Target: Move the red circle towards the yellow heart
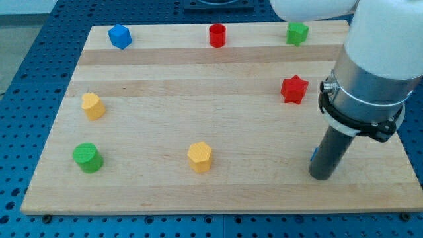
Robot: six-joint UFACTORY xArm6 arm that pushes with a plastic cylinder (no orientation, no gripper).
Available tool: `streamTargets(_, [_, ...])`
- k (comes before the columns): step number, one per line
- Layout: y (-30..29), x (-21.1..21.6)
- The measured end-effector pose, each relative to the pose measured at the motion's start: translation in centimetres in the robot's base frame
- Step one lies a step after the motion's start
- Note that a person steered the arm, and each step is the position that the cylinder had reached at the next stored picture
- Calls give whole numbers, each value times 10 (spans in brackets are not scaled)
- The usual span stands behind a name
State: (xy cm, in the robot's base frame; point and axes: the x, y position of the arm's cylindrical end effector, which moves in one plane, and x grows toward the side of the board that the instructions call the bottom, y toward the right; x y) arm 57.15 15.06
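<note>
The red circle stands near the view's top edge of the wooden board, at its middle. A yellow block that may be the heart sits at the view's left, about halfway down. A yellow hexagon lies near the view's bottom centre. My tip rests on the board at the view's lower right, far from the red circle and both yellow blocks. A sliver of a blue block shows at the rod's left side, touching or nearly touching it; the rest of it is hidden.
A blue block sits at the top left, a green block at the top right, a red star below it, and a green circle at the lower left. The arm's body covers the board's right edge.
</note>
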Motion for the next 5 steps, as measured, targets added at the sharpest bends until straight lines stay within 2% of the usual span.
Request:
streamTargets(4, [6,-1])
streamTargets(5, [-41,-1])
